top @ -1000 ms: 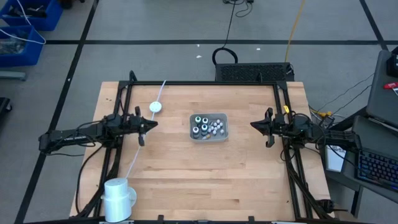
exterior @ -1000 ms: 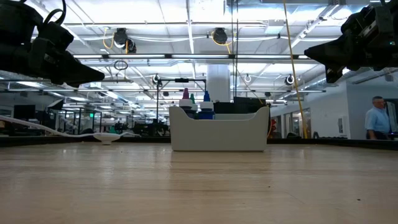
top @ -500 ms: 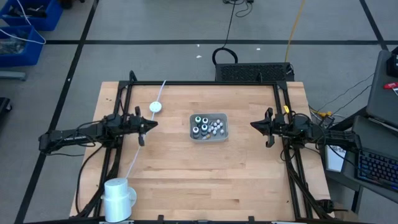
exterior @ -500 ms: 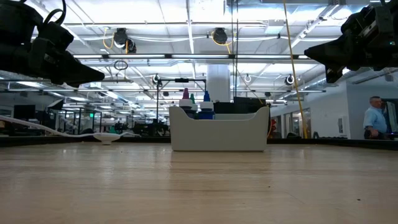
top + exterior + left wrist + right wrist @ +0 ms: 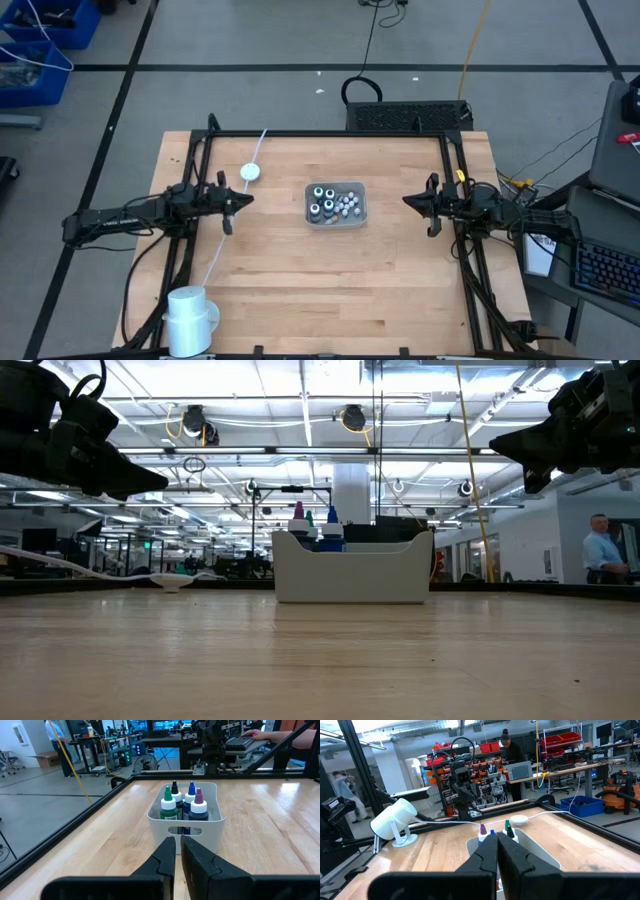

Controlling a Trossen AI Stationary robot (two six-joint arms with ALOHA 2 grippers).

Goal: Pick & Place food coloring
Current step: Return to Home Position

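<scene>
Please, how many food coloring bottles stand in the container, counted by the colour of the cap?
Green cap: 1
Black cap: 1
Blue cap: 1
Purple cap: 1
Total: 4, all inside the container.

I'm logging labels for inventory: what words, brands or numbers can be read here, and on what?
No text can be read.
The bottles in the tray: labels too small to read.
The mark on the tray's front wall: blurred.
The left tool and right tool, apart from the tray: no writing shows.
</scene>
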